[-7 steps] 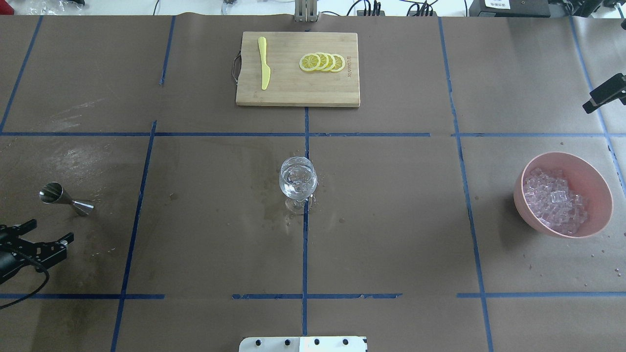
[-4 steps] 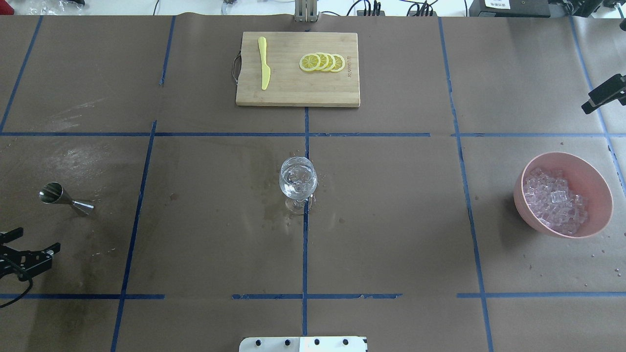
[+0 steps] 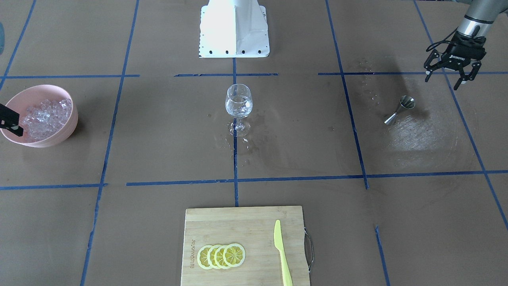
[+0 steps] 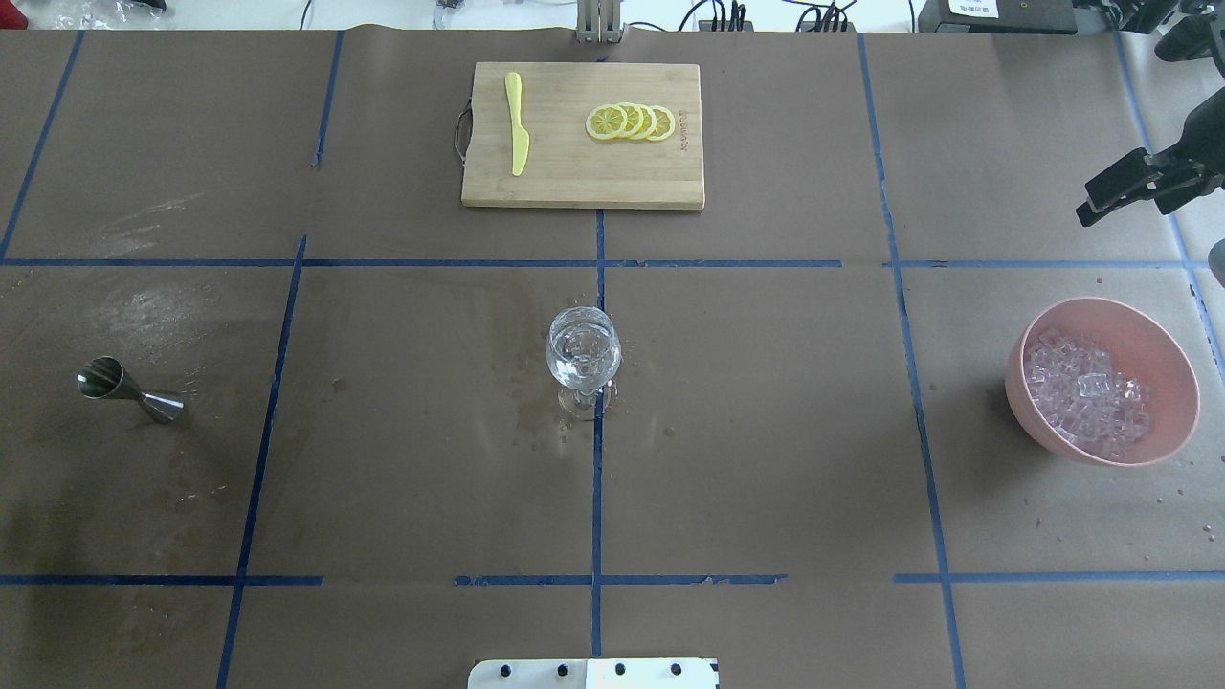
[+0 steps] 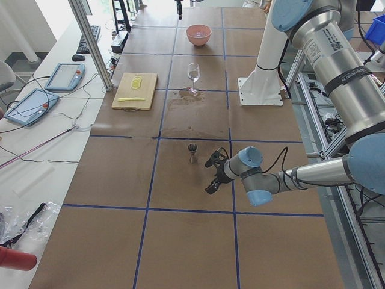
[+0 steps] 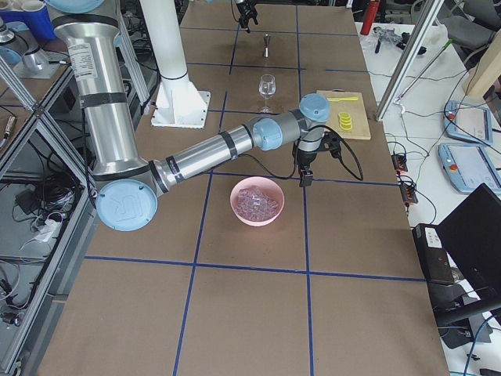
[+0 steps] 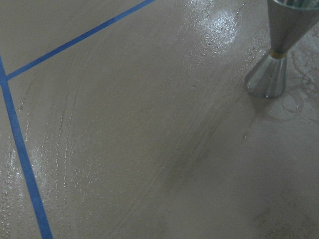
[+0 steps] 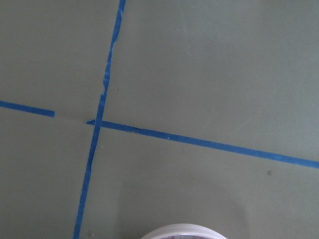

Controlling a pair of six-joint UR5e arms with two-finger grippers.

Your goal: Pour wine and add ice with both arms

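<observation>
While the wine (image 4: 582, 368) sits in the centre glass (image 4: 584, 330) and the ice (image 4: 1086, 394) fills the pink bowl (image 4: 1166, 356) at overhead right, the left gripper (image 3: 448, 79) hangs spread and empty, upper right in the front view; the right gripper (image 4: 1139, 187) is empty too, but whether it is spread I cannot tell.

One wine glass (image 4: 583, 349) stands on the table (image 4: 766, 431). There is one steel jigger (image 4: 129, 390) and one pink bowl (image 4: 1172, 383), which holds a heap of ice chunks (image 4: 1086, 397) too many to count. One wooden cutting board (image 4: 574, 177) carries one yellow knife (image 4: 517, 124) and four lemon slices (image 4: 631, 122). Two arms show, the left arm (image 5: 313, 174) and the right arm (image 6: 211, 153), with one tool each: the left tool (image 3: 450, 79) and the right tool (image 4: 1101, 203). There is one white base (image 3: 234, 28).
</observation>
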